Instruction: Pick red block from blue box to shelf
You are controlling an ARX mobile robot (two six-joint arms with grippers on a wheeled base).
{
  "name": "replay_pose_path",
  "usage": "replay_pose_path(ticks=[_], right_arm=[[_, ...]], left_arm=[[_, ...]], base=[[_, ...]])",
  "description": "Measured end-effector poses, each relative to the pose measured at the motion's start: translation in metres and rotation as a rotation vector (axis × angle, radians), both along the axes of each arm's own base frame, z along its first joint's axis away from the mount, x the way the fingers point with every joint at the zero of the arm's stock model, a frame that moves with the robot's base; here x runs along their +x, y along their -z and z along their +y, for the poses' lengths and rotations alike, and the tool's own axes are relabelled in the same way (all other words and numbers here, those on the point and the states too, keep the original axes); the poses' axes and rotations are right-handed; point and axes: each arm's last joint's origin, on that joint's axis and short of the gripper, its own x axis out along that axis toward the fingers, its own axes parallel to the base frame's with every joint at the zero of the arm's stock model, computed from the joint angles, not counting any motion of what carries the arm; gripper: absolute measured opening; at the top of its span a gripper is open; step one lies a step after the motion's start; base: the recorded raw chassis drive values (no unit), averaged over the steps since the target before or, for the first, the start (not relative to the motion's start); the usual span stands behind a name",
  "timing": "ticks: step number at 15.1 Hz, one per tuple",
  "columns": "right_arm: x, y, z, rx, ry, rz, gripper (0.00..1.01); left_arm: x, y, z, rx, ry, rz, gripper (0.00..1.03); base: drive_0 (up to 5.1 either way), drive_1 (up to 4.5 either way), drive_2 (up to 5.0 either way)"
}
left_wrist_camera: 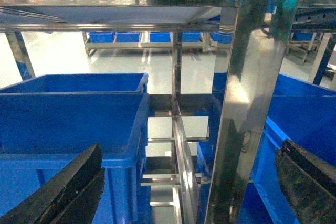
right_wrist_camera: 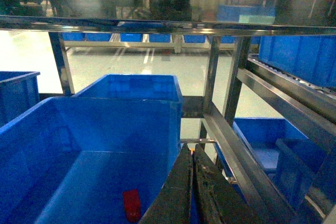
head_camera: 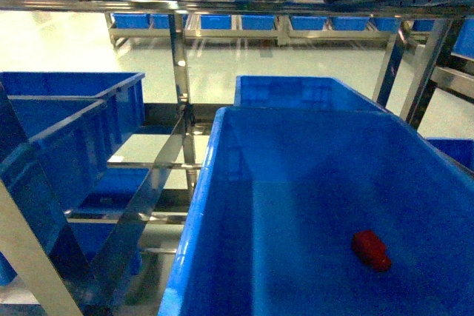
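Here, from the head view, you see the red block lying alone on the floor of the near blue box, toward its right side; neither gripper shows, so the pick has not begun.

In the left wrist view, the left gripper has its fingers spread wide, empty, facing a shelf post between bins.

In the right wrist view, the right gripper has fingers pressed together, holding nothing, above the box's right wall, block just left below. You'd likely need to open it, then move left and down.
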Motion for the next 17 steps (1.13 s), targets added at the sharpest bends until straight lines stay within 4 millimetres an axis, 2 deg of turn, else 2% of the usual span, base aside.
replay_pose_path(ticks=[6,8,17], right_arm=[[-0.01,0.001,0.0,0.0,0.0,0.002,0.01],[-0.021,0.004,0.0,0.0,0.0,0.011,0.01],[-0.021,0.004,0.0,0.0,0.0,0.012,0.01]], left_arm=[[0.0,0.0,0.0,0.0,0.0,0.0,0.98],[0.0,0.0,0.0,0.0,0.0,0.0,0.98],[0.0,0.0,0.0,0.0,0.0,0.0,0.98]], base=[[0.0,0.0,0.0],[0.0,0.0,0.0],[0.0,0.0,0.0]])
